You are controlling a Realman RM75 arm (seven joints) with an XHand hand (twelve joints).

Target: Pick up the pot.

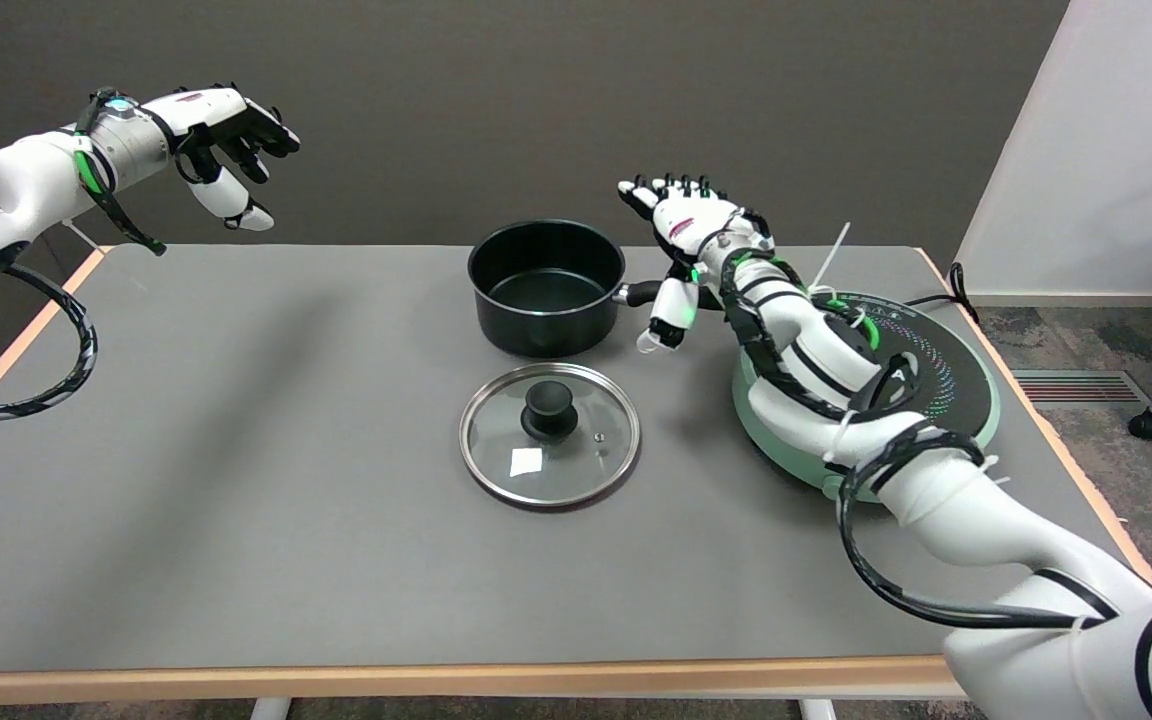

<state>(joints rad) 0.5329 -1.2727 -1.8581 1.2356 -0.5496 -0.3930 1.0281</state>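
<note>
Left hand (221,130), about 10 o'clock off table centre, held in the air above the far left corner, fingers curled loosely downward, nothing in it.

Table (236,480): grey top, pale wood edging.

Glass lid (549,434) near centre, flat on the table, black knob up, small white label on the glass. It lies just at 6 o'clock of the pot, close but apart.

Pot (546,287): black, uncovered, upright on the table at 12 o'clock from the lid. Its short black handle (639,293) points to 3 o'clock.

Right hand (693,245) just at 3 o'clock of the pot, over the handle's outer end. Fingers spread apart and pointing away; thumb hangs down beside the handle. Contact with the handle cannot be told; no closed grip visible.

Round green-rimmed cooker (936,390) at 3 o'clock of the lid, partly under the right forearm.
</note>
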